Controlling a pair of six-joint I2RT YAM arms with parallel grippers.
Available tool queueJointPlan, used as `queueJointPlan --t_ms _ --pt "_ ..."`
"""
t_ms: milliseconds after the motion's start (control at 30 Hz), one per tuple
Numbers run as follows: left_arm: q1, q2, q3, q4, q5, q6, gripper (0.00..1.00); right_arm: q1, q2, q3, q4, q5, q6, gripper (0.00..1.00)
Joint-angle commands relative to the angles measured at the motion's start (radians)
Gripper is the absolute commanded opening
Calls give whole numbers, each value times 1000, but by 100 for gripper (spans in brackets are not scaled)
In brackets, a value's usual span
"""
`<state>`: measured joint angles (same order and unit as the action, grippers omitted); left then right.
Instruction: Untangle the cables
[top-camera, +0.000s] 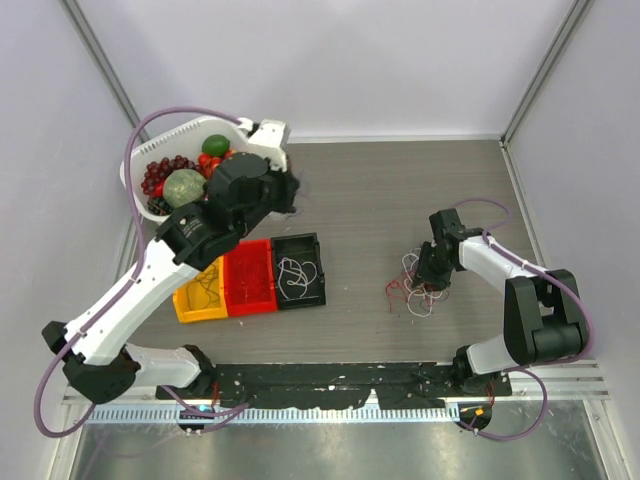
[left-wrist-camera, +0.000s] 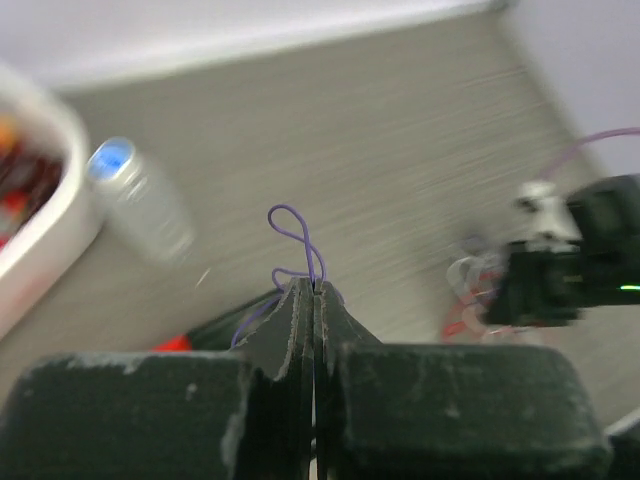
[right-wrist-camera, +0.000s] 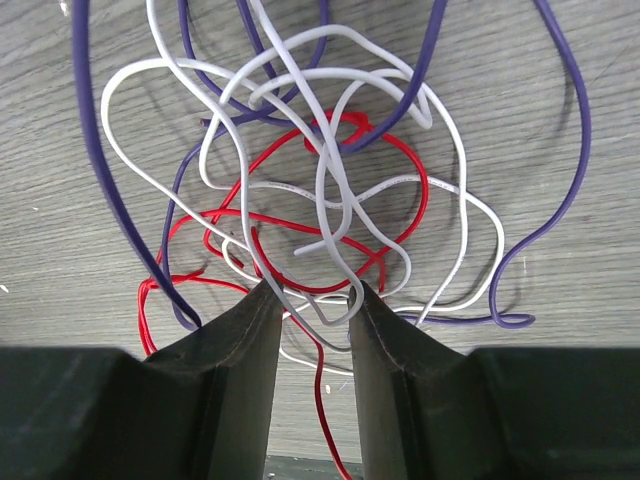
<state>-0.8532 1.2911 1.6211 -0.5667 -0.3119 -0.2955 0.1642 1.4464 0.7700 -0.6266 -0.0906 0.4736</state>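
Note:
A tangle of red, white and purple cables (top-camera: 413, 290) lies on the table at the right. My right gripper (top-camera: 428, 272) is low over it. In the right wrist view the tangle (right-wrist-camera: 320, 190) spreads in front of the right gripper (right-wrist-camera: 312, 292), which is open, and a white loop and a red strand pass between its fingertips. My left gripper (top-camera: 292, 192) is raised near the basket. In the left wrist view it (left-wrist-camera: 313, 288) is shut on a thin purple cable (left-wrist-camera: 290, 225), whose loop sticks out past the tips.
A white basket (top-camera: 185, 128) of fruit stands at the back left. Yellow (top-camera: 200, 295), red (top-camera: 250, 282) and black (top-camera: 300, 270) bins sit in a row near the left arm; the black one holds a white cable. A clear bottle (left-wrist-camera: 140, 200) shows beside the basket.

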Motion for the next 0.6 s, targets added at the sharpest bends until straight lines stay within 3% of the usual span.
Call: queueJointPlan --t_ms 0,100,233,400,567 --pt "121 -126 -200 -194 -174 -192 0 0 -11 6 22 2 -16 38" --pt "186 -255 -335 -212 -216 -217 0 0 -3 6 22 -6 -20 38" --pt "317 -317 -432 -277 -245 -214 0 0 2 5 22 -14 -18 38" --pt "498 -314 -543 -223 -181 -160 0 1 6 5 24 -23 -20 39" --pt "601 -248 -602 -182 -130 -160 0 0 -6 6 22 -21 -20 39"
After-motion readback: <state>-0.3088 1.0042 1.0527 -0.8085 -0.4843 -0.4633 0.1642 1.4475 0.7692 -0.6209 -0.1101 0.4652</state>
